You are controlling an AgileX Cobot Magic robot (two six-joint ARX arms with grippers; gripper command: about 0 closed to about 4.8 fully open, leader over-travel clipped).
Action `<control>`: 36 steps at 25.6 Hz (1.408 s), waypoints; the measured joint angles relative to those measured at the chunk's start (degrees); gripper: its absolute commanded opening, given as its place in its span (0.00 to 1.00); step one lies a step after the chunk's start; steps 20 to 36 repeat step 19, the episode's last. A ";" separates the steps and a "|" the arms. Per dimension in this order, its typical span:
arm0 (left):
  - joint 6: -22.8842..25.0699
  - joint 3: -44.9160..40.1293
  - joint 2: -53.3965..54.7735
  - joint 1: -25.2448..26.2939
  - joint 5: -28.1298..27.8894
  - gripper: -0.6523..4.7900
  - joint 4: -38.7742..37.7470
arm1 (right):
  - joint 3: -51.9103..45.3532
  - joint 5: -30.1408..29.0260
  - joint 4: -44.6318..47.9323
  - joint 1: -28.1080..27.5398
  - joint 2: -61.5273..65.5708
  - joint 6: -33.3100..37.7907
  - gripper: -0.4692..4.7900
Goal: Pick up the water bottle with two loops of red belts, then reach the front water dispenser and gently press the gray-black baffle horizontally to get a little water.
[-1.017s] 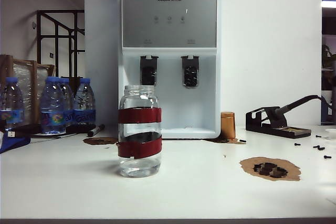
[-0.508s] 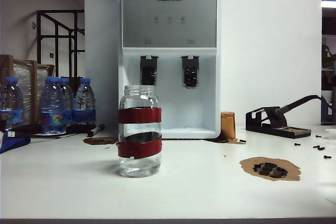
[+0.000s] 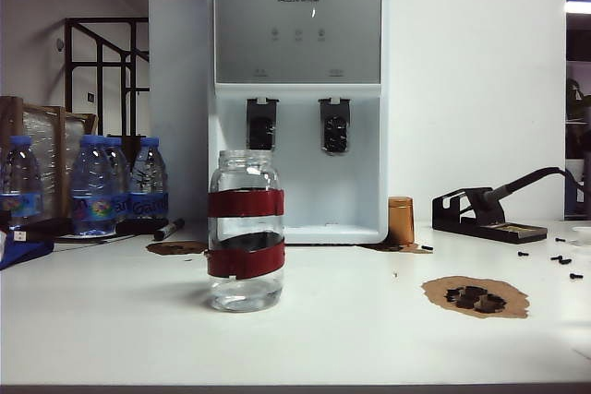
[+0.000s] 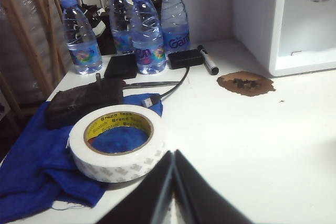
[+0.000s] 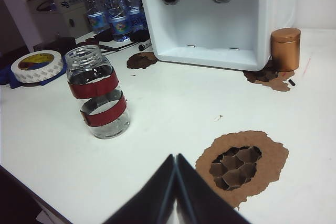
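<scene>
- Right now I see the water bottle (image 3: pixel 246 230) standing upright on the white table (image 3: pixel 351 329), open-mouthed, its two dark-red bands around the body, with nothing touching it.
- Behind it stands the water dispenser (image 3: pixel 297 99), white with a gray front panel; from my exterior view the bottle sits in front of the dispenser's left half.
- On the dispenser front, the gray-black baffle (image 3: pixel 261 125) is the left of two paddles, above the recessed bay, well apart from the bottle's mouth.
- My left gripper (image 4: pixel 174 188) has its fingers nearly closed; it hangs over the table's left part, just beside a roll of white tape (image 4: pixel 116 142) lying on a blue cloth (image 4: pixel 37 166).
- Past that roll I can see the small blue-capped bottles (image 4: pixel 144 30) standing in a cluster.
- My right gripper (image 5: pixel 175 190) has its fingers together and empty; it sits over the near table, with the bottle on one side and a torn patch (image 5: pixel 239 163) in the table top, showing a honeycomb core, on the other.
- Neither gripper shows in the exterior view.
- A copper-coloured can (image 3: pixel 400 220) stands at the dispenser's right side, and a black holder (image 3: pixel 478 214) lies further right.
</scene>
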 measured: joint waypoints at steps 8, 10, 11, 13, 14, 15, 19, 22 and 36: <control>0.00 0.00 0.00 0.00 0.00 0.11 0.00 | 0.00 0.94 0.00 0.00 0.00 0.00 0.09; 0.00 0.00 0.00 0.00 0.00 0.11 0.00 | 0.00 1.86 0.00 0.00 0.00 0.00 0.09; 0.00 0.00 0.00 0.00 0.00 0.11 0.00 | 0.00 2.32 0.00 0.00 0.00 0.00 0.09; 0.00 0.00 0.00 0.00 0.00 0.11 0.00 | 0.00 3.37 0.00 0.00 0.00 -0.02 0.09; 0.00 0.00 0.00 0.00 0.00 0.11 0.00 | 0.00 4.02 0.00 0.00 0.00 -0.02 0.09; 0.00 0.00 0.00 0.00 0.00 0.11 0.00 | 0.00 4.44 0.00 0.00 0.00 -0.02 0.09; 0.00 0.00 0.00 0.00 0.00 0.11 0.00 | 0.00 11.47 -0.15 0.00 0.00 -0.02 0.09; 0.00 0.00 0.00 0.00 0.00 0.11 0.00 | 0.00 11.47 -0.15 0.00 0.00 -0.02 0.09; 0.00 0.00 0.00 0.00 0.00 0.11 0.00 | 0.00 11.47 -0.15 0.00 0.00 -0.02 0.09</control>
